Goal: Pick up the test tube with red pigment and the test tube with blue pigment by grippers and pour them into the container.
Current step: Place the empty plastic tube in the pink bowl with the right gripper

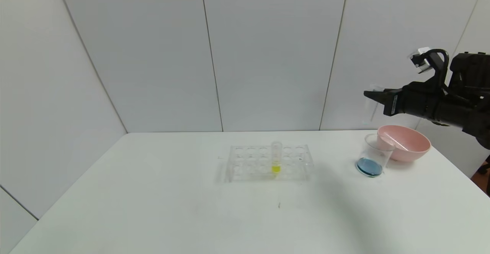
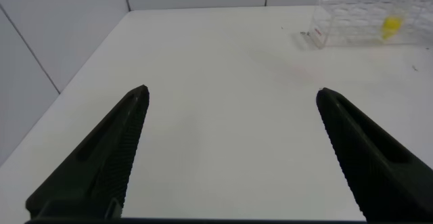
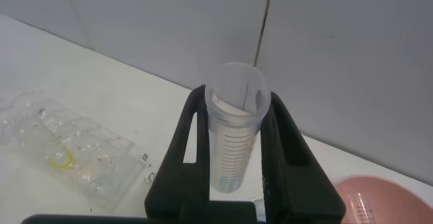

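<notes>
1. Head view: white table [image 1: 153,192] carries a clear rack [image 1: 268,162] with a yellow-liquid tube [image 1: 276,157].
2. Pink bowl [image 1: 409,143] sits just behind the container [image 1: 374,161] (blue liquid inside).
3. Right gripper [image 3: 233,149], raised above them, clamps an emptied-looking graduated tube [image 3: 233,132].
4. Left gripper [image 2: 233,149] hangs released over bare table.

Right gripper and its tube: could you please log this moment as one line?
right gripper: shut on emptied test tube, raised above container | container: blue liquid | pink bowl: one tube | left gripper: open, idle

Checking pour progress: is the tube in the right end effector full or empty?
Empty: the test tube clamped in the right end effector shows no pigment; blue liquid sits in the container.
</notes>
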You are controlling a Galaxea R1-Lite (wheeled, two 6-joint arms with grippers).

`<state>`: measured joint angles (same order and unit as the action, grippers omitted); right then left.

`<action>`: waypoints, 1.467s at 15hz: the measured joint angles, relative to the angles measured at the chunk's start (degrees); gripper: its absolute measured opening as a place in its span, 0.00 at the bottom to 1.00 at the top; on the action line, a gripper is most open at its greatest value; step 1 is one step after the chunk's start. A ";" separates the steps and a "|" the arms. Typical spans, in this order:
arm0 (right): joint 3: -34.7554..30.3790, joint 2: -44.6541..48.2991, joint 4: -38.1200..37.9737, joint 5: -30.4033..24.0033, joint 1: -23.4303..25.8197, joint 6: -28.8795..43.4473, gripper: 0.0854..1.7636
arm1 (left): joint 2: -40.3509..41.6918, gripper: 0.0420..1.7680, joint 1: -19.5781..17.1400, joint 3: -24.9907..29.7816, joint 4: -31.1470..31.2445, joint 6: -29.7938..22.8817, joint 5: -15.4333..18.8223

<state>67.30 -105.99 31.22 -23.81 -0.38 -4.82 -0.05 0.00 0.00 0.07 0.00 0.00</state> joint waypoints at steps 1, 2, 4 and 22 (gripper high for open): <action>-1.55 0.22 1.93 0.00 0.40 0.15 0.24 | 0.00 1.00 0.00 0.00 0.00 0.00 0.00; -2.62 0.34 2.79 -0.02 0.73 0.24 0.24 | 0.00 1.00 0.00 0.00 -0.02 0.00 0.00; -3.83 0.50 3.02 -0.11 1.19 0.41 0.24 | 0.00 1.00 0.00 0.00 0.00 0.00 0.00; 12.76 -19.37 5.27 -4.57 19.92 -0.07 0.24 | 0.00 1.00 0.00 0.00 0.00 0.00 0.00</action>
<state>80.07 -125.36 36.49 -28.38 19.54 -4.89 -0.05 0.00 0.00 0.07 0.00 0.00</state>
